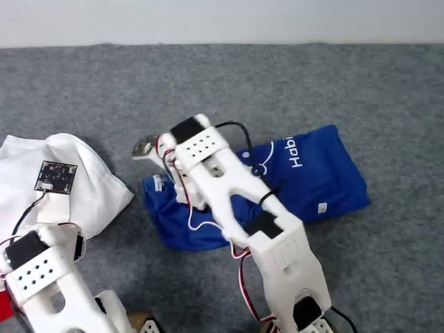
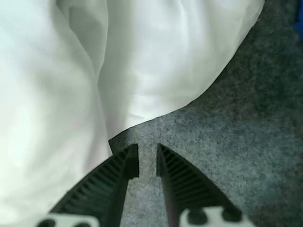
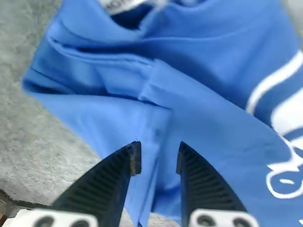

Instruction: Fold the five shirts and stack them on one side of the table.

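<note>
Blue shirt (image 1: 319, 177) is laid roughly folded mid-desk (image 1: 277, 83); white shirt (image 1: 90, 187) is left crumpled well apart, by the left arm. Nothing is stacked yet. Left fingers (image 2: 118, 172), barely parted, are held empty beside it; right fingers (image 3: 118, 172), slightly parted, are held empty over blue.

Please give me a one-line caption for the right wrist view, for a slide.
Right claw, jaws apart, over a crumpled blue shirt lying on the grey table.

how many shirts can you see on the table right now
2. A white shirt lies at the left side of the table, and a blue shirt lies near the middle. More may be hidden underneath these or lie out of view.
</note>
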{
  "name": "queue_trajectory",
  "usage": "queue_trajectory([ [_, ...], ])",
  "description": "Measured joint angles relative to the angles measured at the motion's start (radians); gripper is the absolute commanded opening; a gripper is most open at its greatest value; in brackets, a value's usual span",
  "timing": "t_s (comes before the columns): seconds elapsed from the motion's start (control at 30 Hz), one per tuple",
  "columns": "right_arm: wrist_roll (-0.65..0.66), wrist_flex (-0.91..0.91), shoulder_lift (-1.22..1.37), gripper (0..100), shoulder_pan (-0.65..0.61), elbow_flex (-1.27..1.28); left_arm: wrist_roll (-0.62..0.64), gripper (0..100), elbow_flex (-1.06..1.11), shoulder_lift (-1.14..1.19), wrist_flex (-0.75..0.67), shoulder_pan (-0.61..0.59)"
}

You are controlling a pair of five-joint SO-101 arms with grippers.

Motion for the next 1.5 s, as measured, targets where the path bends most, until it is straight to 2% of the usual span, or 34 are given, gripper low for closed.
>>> queue_trajectory([
  [0.3,-0.021,0.0,0.094,0.8,-0.028,0.0,0.0,7,0.0,0.0,0.0,0.0],
  [0.47,-0.021,0.0,0.083,1.0,-0.028,0.0,0.0,7,0.0,0.0,0.0,0.002],
  [0.7,-0.003,0.0,-0.06,1.0,-0.017,0.0,0.0,7,0.0,0.0,0.0,0.002],
  [1.1,0.017,-0.02,-0.095,1.0,0.222,0.0,0.0,7,0.0,0.0,0.0,0.0],
  [1.2,0.017,-0.055,-0.049,3.2,0.255,0.0,0.0,7,0.0,0.0,0.0,0.0],
  [1.4,0.017,-0.054,-0.031,20.6,0.219,-0.002,0.0,7,0.0,0.0,0.0,0.0],
  [1.5,0.018,-0.02,-0.029,17.7,0.186,-0.051,0.0,7,0.0,0.0,0.0,0.0],
])
